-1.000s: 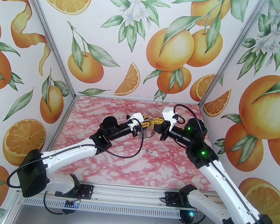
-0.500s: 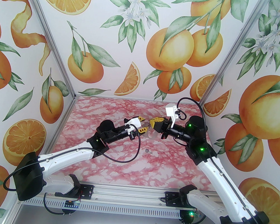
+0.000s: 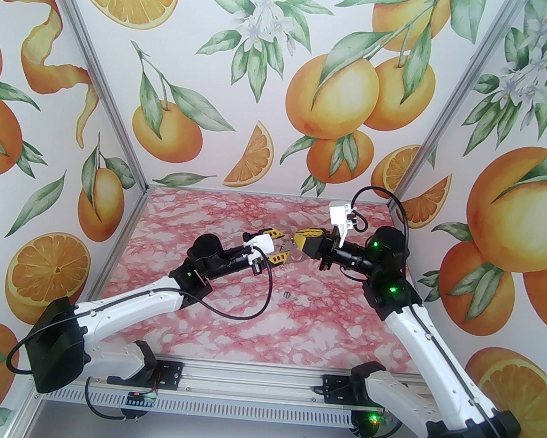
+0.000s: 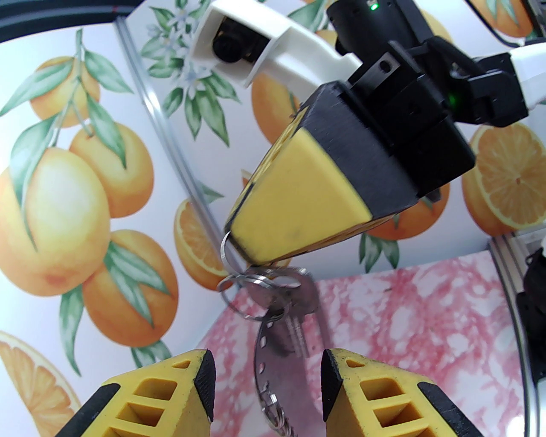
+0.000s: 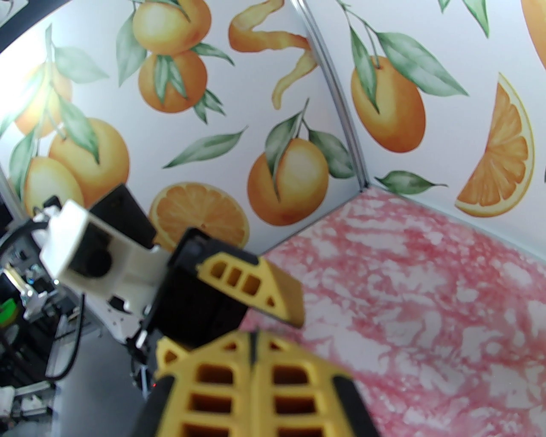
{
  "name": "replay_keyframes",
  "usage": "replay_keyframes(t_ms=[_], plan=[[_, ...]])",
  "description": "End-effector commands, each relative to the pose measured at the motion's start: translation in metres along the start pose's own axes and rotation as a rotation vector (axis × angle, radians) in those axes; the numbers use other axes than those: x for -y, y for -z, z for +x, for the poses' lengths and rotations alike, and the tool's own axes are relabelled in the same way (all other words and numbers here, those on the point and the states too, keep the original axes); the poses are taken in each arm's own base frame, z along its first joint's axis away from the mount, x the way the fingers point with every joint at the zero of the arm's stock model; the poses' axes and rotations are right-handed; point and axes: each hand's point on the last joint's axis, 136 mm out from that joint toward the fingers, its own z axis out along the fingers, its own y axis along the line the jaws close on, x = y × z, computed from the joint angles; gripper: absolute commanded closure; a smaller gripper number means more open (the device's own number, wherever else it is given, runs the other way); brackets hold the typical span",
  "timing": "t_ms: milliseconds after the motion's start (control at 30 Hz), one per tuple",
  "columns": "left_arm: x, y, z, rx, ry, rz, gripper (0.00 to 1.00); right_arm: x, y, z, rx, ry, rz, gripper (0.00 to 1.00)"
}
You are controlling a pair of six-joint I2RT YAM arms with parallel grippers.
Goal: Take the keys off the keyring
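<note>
- Orange-print walls (image 3: pixel 217 91) enclose a pink marbled counter (image 3: pixel 245 333) on the left, far and right sides.
- Both arms reach in from the near edge and meet tip to tip above the far middle of the counter.
- Right gripper (image 3: pixel 296 240): fingers pressed fully together. The left wrist view shows its yellow tip (image 4: pixel 245 247) pinching a thin wire ring at the top of a hanging bunch.
- The keys (image 4: pixel 298 307) dangle directly below that tip, off the counter, linked by small overlapping rings.
- The keyring (image 4: pixel 260 341) hangs in the same bunch beside and below the keys. One grey edge with a row of small holes is legible; the rest is blurred.
- Left gripper (image 3: pixel 279 247): fingers moderately apart, holding nothing. In its own wrist view (image 4: pixel 266 375) the bunch hangs beyond the gap between its two fingertips, and no contact is visible.
- One loose key (image 3: pixel 289 295) lies flat on the counter, nearer than both grippers and well apart from the bunch.
</note>
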Motion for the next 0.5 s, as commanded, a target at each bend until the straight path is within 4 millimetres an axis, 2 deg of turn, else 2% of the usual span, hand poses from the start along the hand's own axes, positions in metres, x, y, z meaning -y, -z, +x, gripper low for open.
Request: replay_keyframes(t_ms=[0, 300, 467], plan=[[-0.007, -0.004, -0.026, 0.087, -0.017, 0.000, 0.56, -0.008, 0.002, -0.007, 0.029, 0.026, -0.036, 1.00], [-0.014, -0.010, -0.031, 0.120, -0.017, -0.026, 0.59, -0.007, 0.003, -0.006, 0.036, 0.018, -0.039, 1.00], [-0.007, -0.008, -0.036, 0.112, -0.020, 0.024, 0.61, -0.008, 0.004, -0.006, 0.030, 0.029, -0.036, 1.00]])
